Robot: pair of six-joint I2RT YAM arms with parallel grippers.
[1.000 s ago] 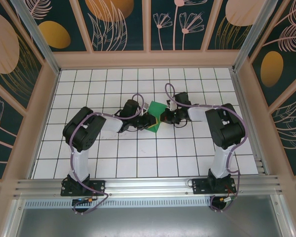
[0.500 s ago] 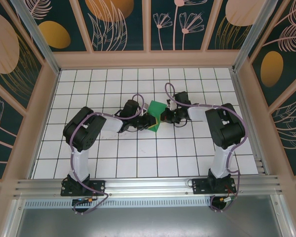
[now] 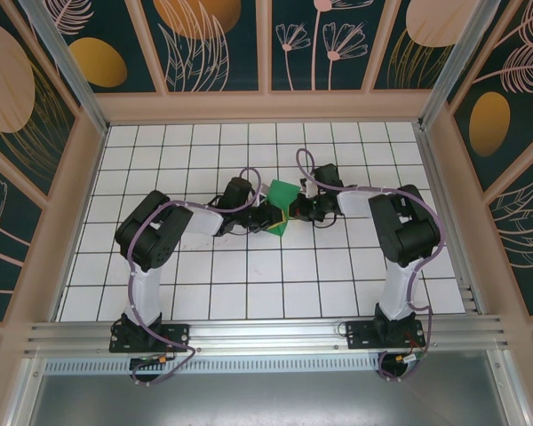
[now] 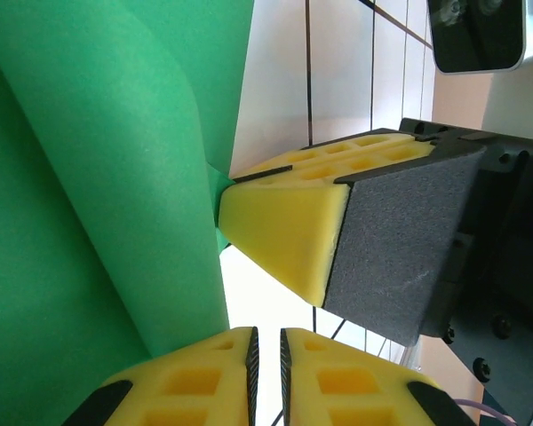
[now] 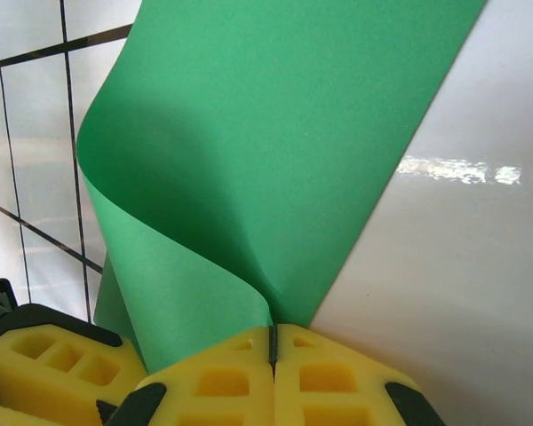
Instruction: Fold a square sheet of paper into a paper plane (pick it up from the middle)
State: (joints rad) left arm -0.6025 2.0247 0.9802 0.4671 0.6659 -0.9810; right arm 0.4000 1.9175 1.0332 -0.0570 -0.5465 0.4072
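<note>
green paper cut off at left edge, left fingers cropped below

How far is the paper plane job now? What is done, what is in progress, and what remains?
Done: the square sheet of paper is held curled on the table by the right gripper. In hand: the right gripper pinches it at a soft bend, not a sharp crease; the left gripper is part open beside it, and does not grip the sheet. Left: all the sharp folds; no pointed dart shape shows yet.
</note>
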